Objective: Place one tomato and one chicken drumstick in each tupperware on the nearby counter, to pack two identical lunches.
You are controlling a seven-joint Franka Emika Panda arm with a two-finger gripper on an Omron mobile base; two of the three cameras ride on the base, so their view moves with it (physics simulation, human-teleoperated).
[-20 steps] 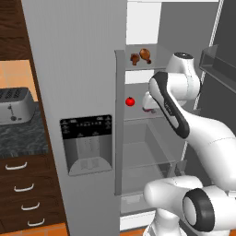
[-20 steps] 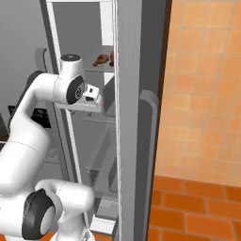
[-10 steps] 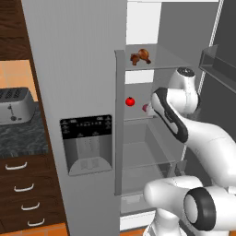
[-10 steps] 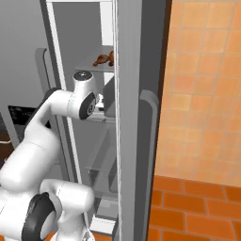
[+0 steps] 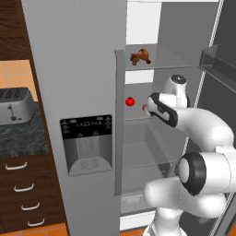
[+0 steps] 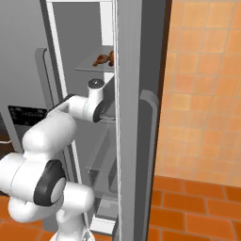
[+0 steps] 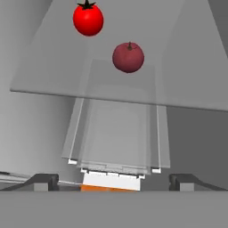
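Inside the open fridge, two tomatoes lie on the middle glass shelf (image 7: 182,89): a bright red tomato (image 7: 88,18) (image 5: 130,101) and a darker, shaded tomato (image 7: 128,57) closer to my hand. My gripper (image 7: 116,181) (image 5: 150,105) is open and holds nothing; it hovers at shelf height, short of the nearer tomato. Brown chicken drumsticks (image 5: 140,56) (image 6: 104,59) rest on the shelf above. The black counter (image 5: 18,138) lies left of the fridge. The tupperware is out of view.
The closed fridge door with its dispenser panel (image 5: 85,143) stands left of the opening. The open door (image 6: 141,117) hangs close on the right. A clear drawer (image 7: 116,133) sits below the glass shelf. A toaster (image 5: 16,106) stands on the counter above drawers (image 5: 20,193).
My gripper has opened wide. The hand has shifted slightly at the level of the tomato shelf. The tomatoes and drumsticks have not moved.
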